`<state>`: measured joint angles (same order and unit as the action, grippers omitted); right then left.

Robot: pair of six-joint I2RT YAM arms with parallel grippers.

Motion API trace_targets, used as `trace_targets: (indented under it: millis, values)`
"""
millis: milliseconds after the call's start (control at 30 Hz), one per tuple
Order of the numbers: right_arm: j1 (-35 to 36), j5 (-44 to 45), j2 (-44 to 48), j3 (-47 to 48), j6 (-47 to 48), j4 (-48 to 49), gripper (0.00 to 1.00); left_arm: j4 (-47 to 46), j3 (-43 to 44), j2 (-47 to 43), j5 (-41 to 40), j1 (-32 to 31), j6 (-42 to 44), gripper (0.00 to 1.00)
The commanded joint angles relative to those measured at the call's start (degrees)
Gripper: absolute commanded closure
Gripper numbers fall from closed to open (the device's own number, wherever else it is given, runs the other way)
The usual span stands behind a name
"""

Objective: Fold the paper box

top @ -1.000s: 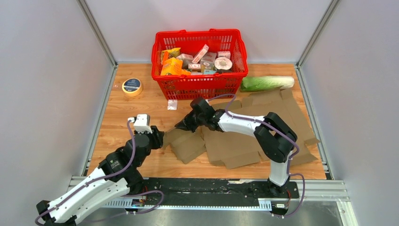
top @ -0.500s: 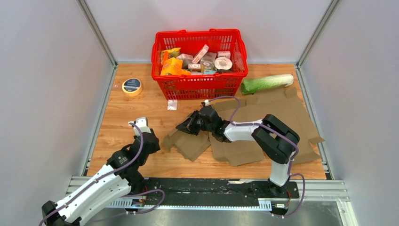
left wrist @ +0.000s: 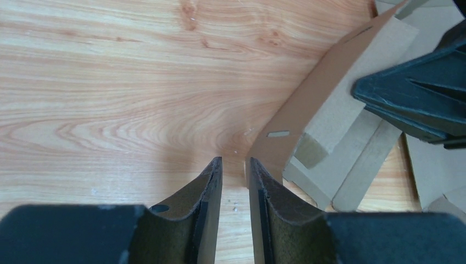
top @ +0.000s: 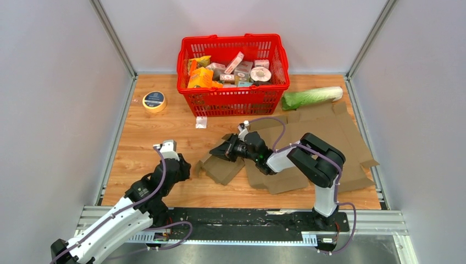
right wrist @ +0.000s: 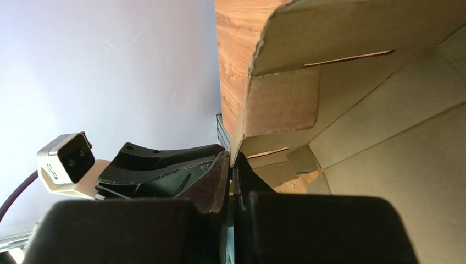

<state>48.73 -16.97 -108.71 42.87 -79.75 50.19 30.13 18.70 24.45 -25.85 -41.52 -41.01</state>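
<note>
**A:** What sits nearest?

**B:** The left claw (left wrist: 235,162), low over the bench (top: 143,132) at the near left. Its jaws stand a narrow gap apart with nothing between them. The tips are just short of the left end of the paper box (top: 321,132).

**A:** How does the box lie?

**B:** Unfolded and mostly flat, spread over the right half of the bench. Only the left end is raised. There a flap (left wrist: 299,107) tilts up off the wood, with a small slot cut in it.

**A:** What lifts it?

**B:** The right claw (right wrist: 231,159). It reaches leftward across the cardboard and is pinched tight on the flap's thin edge, one finger on each side. The two claws are near each other but apart.

**A:** And farther back?

**B:** A red basket (top: 233,102) packed with groceries stands at the back centre. A roll of tape (top: 154,101) lies to its left. A green vegetable (top: 311,97) lies to its right, just beside the cardboard's far edge.
</note>
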Motion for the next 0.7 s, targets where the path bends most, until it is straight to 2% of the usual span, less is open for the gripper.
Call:
trace_targets:
  millis: [0,133,433,667]
  values:
    - [-1.6,-1.3,-1.1,-0.5,2.5,2.6,0.97,-6.2,-2.3,-0.7,5.0,0.2,3.2,0.68]
    - [-3.1,-3.1,-3.0,-0.1,2.6,1.8,0.97,-11.4,-5.1,0.7,7.8,0.3,5.7,0.69]
    - [-4.3,-4.6,-4.5,0.9,1.7,1.3,0.99,-17.6,-1.2,17.2,9.8,0.2,7.3,0.74]
    - [-4.3,-4.3,-4.2,0.9,2.7,-0.4,0.99,-20.5,0.5,18.4,13.2,0.2,7.4,0.72]
